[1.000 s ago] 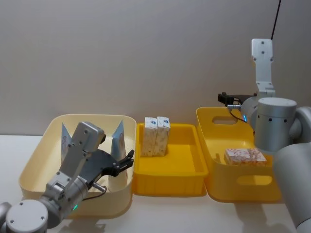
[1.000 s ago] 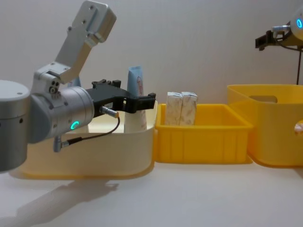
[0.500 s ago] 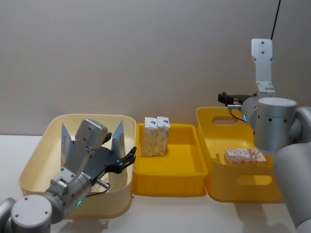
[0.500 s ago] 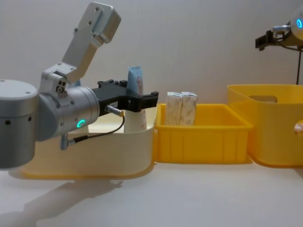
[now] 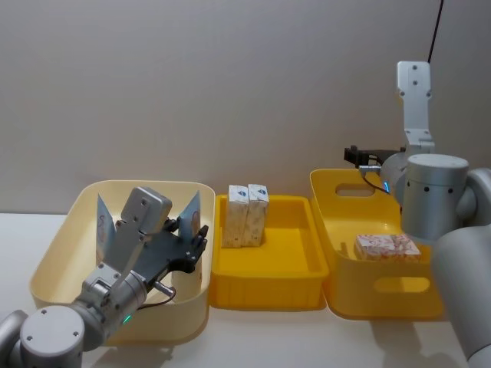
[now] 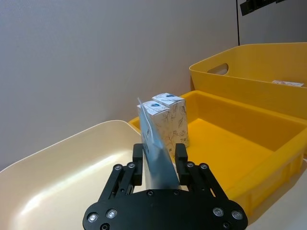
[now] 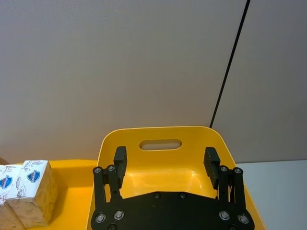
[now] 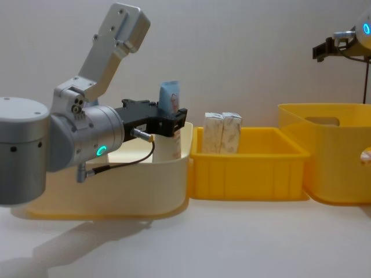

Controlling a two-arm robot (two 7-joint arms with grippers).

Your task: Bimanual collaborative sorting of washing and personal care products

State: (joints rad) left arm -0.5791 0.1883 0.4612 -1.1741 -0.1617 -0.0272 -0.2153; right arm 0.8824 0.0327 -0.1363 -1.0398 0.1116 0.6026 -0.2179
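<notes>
Your tube (image 5: 189,208) stands close to upright in the cream bin (image 5: 54,257), against the right wall near the front right corner, its top poking above the rim. The left gripper (image 6: 159,154) reaches across the bin and is closing on it: both fingers (image 6: 138,160) are just reaching the tube's flat sides, not yet clamped tight. A second tube (image 5: 102,224) leans at the far left of the same bin, well apart from the gripper.

Next door, in the middle yellow bin (image 5: 265,295), two white cartons (image 5: 247,215) stand side by side, touching, at the far left corner. Over in the right yellow bin (image 5: 381,307), you've got flat cartons (image 5: 387,247) lying near the front wall. Your right gripper (image 7: 165,158) hangs above that bin's far rim, near the handle slot, fingers spread wide. All three bins sit in a row on the white table (image 5: 307,337), each just beside the next.
</notes>
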